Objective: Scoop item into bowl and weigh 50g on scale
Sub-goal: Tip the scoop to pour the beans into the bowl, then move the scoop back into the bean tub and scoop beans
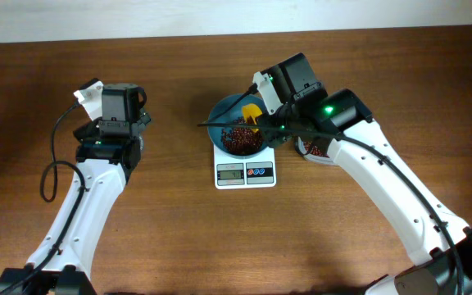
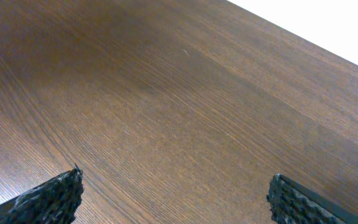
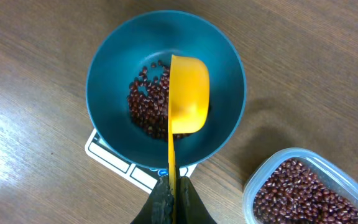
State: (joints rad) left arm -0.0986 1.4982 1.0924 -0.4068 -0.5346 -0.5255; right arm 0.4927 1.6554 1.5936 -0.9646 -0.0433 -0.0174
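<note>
1. No brand or label can be read. The scale [image 1: 246, 172] has a grey display [image 1: 231, 173] whose digits are too small to make out.
2. There is one scale, one teal-blue bowl [image 3: 104, 68], one yellow scoop [image 3: 188, 93], one clear container [image 3: 263, 180] and two arms. The red and blue buttons [image 1: 258, 173] on the scale number three.
3. The beans [image 3: 145, 106] are too many to count. They are small, oval, dark red-brown and glossy.
4. One loose layer of beans covers the bottom of the bowl, and a fuller mass sits in the container.
5. The bowl is round and smooth-sided. It sits on the white square scale and hides most of the platform.
6. The container is clear plastic with rounded corners. It stands on the table [image 1: 179, 238] just beside the scale, partly under the right arm in the overhead view.
7. The right gripper [image 3: 171, 202] is clamped on the scoop's thin handle. The smooth plastic cup hangs over the middle of the bowl, turned on its side with its rounded back showing, and no beans can be seen in it.
8. The left gripper [image 2: 176, 196] is spread wide with nothing between its ridged black fingers [image 2: 55, 196]. It is over bare dark wood-grain table, well apart from the scale.
</note>
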